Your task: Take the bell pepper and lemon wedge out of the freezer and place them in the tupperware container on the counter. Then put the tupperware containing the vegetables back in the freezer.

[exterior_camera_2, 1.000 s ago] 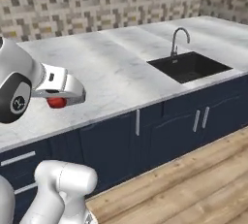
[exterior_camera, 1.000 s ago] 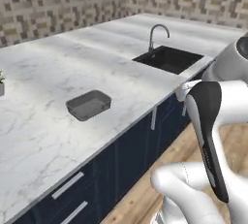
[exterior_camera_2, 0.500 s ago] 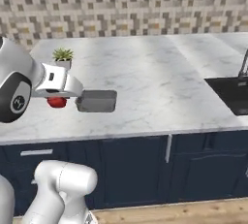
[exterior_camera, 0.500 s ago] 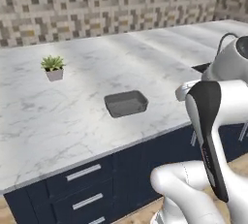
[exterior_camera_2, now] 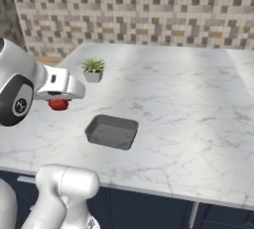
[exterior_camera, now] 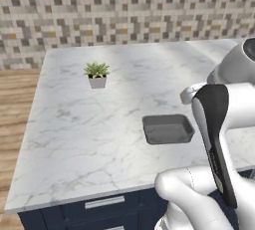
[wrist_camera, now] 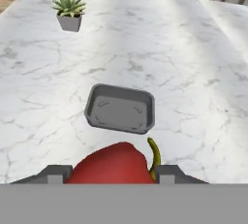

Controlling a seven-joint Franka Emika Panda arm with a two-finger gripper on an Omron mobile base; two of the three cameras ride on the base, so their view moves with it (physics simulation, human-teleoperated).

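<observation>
Hand view puts the bell pepper (wrist_camera: 114, 165) nearest of all, a glossy red body with a curved green stem, sitting between the two dark tips of the pincer (wrist_camera: 110, 173), whose jaws stand part-way apart and closed against the pepper's sides, so the pepper is held. Just beyond it, ahead along the line the hand looks down, lies the tupperware container (wrist_camera: 121, 108), a shallow dark grey tray resting flat on the white marbled counter (wrist_camera: 193, 72) and holding nothing yet. Its long axis runs across the hand's line of sight, so the pincer faces one long rim square on. From the right base camera the pepper (exterior_camera_2: 58, 104) hangs under the white hand above the counter, well to the left of the tray (exterior_camera_2: 112, 131) and somewhat nearer the base, clear of its rim. My reading is that the coming move is a carry rightward and toward the tray's middle before lowering. Farther back stands a small potted plant (wrist_camera: 69, 11), well apart from the tray.
</observation>
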